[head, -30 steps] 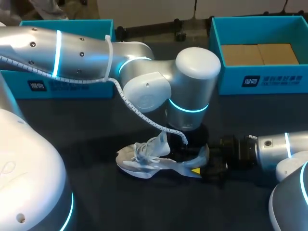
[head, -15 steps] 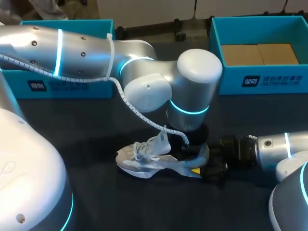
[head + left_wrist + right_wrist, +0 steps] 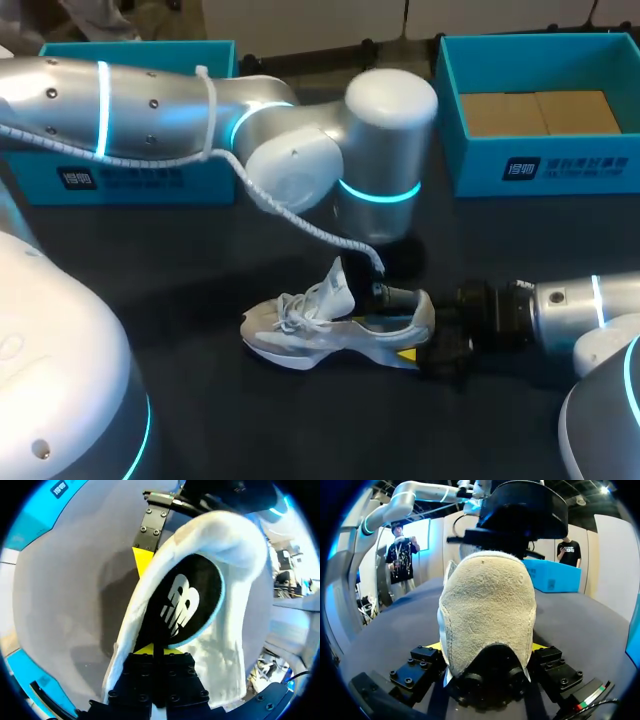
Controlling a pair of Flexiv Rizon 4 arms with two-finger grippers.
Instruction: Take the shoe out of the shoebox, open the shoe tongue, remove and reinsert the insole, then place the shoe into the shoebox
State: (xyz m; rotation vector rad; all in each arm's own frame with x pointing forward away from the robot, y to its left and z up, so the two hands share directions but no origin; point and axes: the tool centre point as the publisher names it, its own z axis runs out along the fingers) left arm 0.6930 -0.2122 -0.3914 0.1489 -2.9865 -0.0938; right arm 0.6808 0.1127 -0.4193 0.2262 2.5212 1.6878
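Pinching the insole [image 3: 182, 605] edge, left end effector [image 3: 152, 650] opposes right end effector [image 3: 486, 646] clamping the shoe [image 3: 320, 335] heel

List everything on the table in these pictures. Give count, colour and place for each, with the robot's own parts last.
shoe: one, white and grey, on its sole mid-table, heel toward the right gripper.
insole: one, black, inside the shoe.
shoeboxes: two, teal; right shoebox at the far right, left shoebox at the far left.
cardboard: two pieces, brown, inside the right shoebox.
table: one, dark.
left gripper: one, black with yellow tips, above the shoe's opening, fingers shut on the insole's edge.
right gripper: one, black with yellow tips, fingers clamped on the shoe's heel.
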